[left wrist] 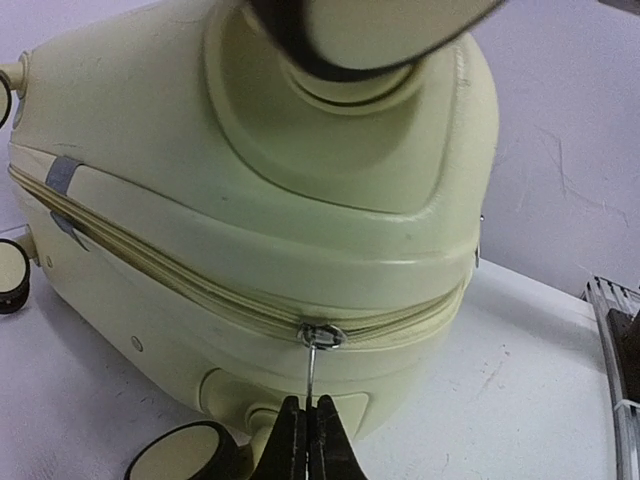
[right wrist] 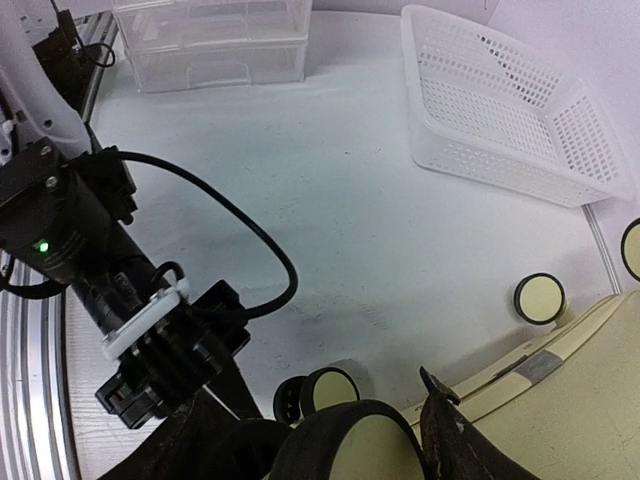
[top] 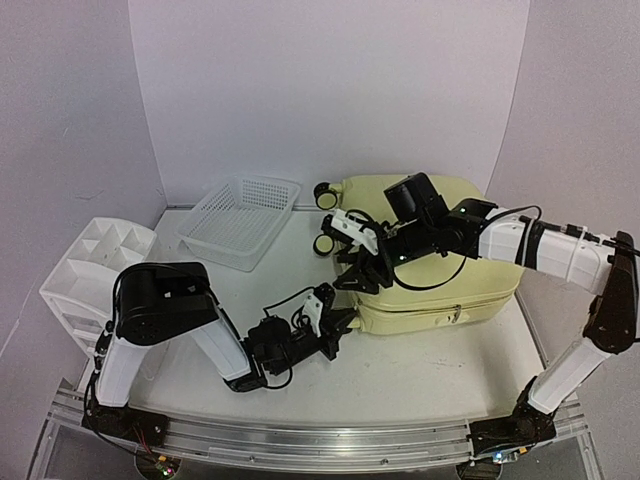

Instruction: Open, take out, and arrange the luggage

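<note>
The pale yellow luggage (top: 450,295) lies flat at centre right, its zip closed. My left gripper (top: 335,335) is at its near left corner. In the left wrist view it (left wrist: 308,420) is shut on the thin metal zipper pull (left wrist: 313,370), which hangs from the slider (left wrist: 326,335) on the luggage (left wrist: 200,120). My right gripper (top: 362,275) reaches over the same corner. In the right wrist view its fingers (right wrist: 455,440) stand either side of a black-and-cream caster wheel (right wrist: 350,445) and hold it. The shell (right wrist: 590,400) shows at lower right.
A white mesh basket (top: 240,220) (right wrist: 500,110) sits at back left. A white drawer organizer (top: 95,265) (right wrist: 210,40) stands at the far left edge. Two more caster wheels (top: 325,195) (top: 325,243) stick out from the luggage's left end. The left arm's cable (right wrist: 250,230) loops over the table.
</note>
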`<state>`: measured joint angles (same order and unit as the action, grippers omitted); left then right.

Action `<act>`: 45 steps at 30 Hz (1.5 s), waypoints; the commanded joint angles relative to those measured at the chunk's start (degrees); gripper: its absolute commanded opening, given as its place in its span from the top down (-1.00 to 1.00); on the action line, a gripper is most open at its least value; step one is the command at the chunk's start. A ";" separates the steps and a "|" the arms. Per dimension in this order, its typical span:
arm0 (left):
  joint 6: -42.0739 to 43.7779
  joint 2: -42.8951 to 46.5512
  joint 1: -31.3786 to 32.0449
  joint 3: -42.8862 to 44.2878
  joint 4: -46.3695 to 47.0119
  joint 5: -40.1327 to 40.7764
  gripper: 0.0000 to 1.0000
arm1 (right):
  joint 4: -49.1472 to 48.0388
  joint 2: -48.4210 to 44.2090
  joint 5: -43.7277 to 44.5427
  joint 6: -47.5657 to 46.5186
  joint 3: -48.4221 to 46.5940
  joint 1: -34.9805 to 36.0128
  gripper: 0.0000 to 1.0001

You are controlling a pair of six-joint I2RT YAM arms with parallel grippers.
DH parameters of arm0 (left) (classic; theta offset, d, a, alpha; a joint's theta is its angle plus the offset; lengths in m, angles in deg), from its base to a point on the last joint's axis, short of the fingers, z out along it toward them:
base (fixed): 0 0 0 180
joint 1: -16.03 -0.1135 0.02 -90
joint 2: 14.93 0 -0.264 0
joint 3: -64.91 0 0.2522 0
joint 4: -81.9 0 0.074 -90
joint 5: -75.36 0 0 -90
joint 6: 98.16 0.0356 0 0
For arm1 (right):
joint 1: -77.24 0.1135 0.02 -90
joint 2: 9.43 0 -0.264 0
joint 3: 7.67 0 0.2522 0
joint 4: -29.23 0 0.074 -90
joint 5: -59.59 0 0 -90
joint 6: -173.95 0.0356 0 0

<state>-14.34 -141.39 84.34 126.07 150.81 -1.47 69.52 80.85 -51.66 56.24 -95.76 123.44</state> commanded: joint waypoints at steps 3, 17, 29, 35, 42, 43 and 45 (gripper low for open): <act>-4.90 -2.15 -4.04 -0.92 -0.39 1.80 1.00 | 2.76 -4.34 -15.74 5.10 0.22 -4.80 1.00; -6.90 -1.03 -5.65 3.31 -8.73 6.61 1.00 | 13.35 -3.80 -21.94 -0.55 -0.21 -4.72 1.00; -13.92 0.95 -10.60 7.76 -17.98 8.31 1.00 | 17.88 -8.75 -23.59 -1.88 4.00 -4.44 1.00; -18.15 1.31 -13.75 10.80 -22.82 7.21 1.00 | 20.95 -12.66 -22.81 -2.05 7.59 -4.44 1.00; -22.74 0.86 -17.09 11.38 -24.46 4.58 1.00 | 20.23 -19.47 -19.37 1.33 13.99 -4.45 1.00; -22.91 0.90 -17.50 11.55 -24.70 3.94 1.00 | 20.23 -20.20 -19.21 1.60 15.00 -4.42 1.00; -23.40 1.07 -18.24 11.88 -24.92 2.68 1.00 | 20.38 -21.73 -19.17 1.69 16.44 -4.45 1.00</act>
<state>-34.14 -141.28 70.70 137.70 131.97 -2.63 82.72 63.26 -64.56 42.80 -81.95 120.57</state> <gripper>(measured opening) 0.020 0.659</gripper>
